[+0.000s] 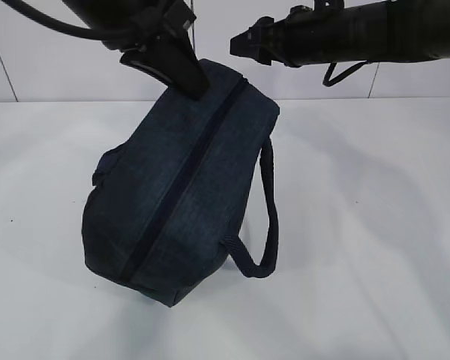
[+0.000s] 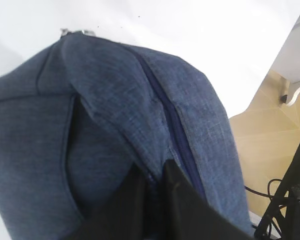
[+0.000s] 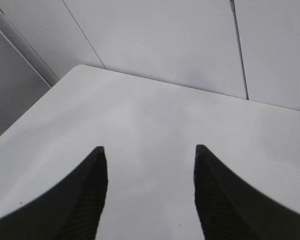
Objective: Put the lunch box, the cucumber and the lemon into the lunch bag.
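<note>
The boxy dark navy fabric lunch bag hangs in the middle of the frame above the white table, tilted, its zipper closed and one loop handle drooping at its right. The left pincer at upper left is clamped on the bag's top end fabric. The right pincer at upper right hangs spread wide and empty above the table.
</note>
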### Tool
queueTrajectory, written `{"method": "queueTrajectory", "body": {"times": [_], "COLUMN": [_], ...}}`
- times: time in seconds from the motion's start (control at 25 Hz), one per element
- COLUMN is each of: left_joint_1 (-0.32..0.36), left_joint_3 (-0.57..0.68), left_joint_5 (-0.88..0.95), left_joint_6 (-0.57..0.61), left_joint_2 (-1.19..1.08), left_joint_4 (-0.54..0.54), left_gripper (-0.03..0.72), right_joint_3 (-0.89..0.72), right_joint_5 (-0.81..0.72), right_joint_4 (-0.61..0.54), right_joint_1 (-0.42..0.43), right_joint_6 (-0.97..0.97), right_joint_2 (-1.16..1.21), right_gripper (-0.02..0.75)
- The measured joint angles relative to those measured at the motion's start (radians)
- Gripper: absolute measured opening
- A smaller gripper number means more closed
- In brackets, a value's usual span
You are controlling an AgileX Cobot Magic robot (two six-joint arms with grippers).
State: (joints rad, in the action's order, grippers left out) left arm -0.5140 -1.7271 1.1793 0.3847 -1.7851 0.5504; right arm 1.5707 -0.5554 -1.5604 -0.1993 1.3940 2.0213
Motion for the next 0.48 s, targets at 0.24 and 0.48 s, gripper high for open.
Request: {"method": "queueTrajectory", "body": {"times": [0.24, 0.48], "left_joint_1": [0.000, 0.015], "left_joint_3": [0.000, 0.000], "left_joint_5": [-0.039, -0.154], "left_joint_6": [0.000, -0.010], "left_joint_2": [0.000, -0.049], "left_joint_4": [0.006, 0.054], "left_gripper": [0.018, 0.017], "right_joint_3": [0.000, 0.000], "right_joint_5": [-0.019, -0.044], "right_joint_4": [-0.018, -0.014], "right_joint_1": [0.083, 0.155], "right_joint_6": [-0.014, -0.040], "right_joint_2": [-0.072, -0.163], "right_gripper": [0.447, 0.449]}}
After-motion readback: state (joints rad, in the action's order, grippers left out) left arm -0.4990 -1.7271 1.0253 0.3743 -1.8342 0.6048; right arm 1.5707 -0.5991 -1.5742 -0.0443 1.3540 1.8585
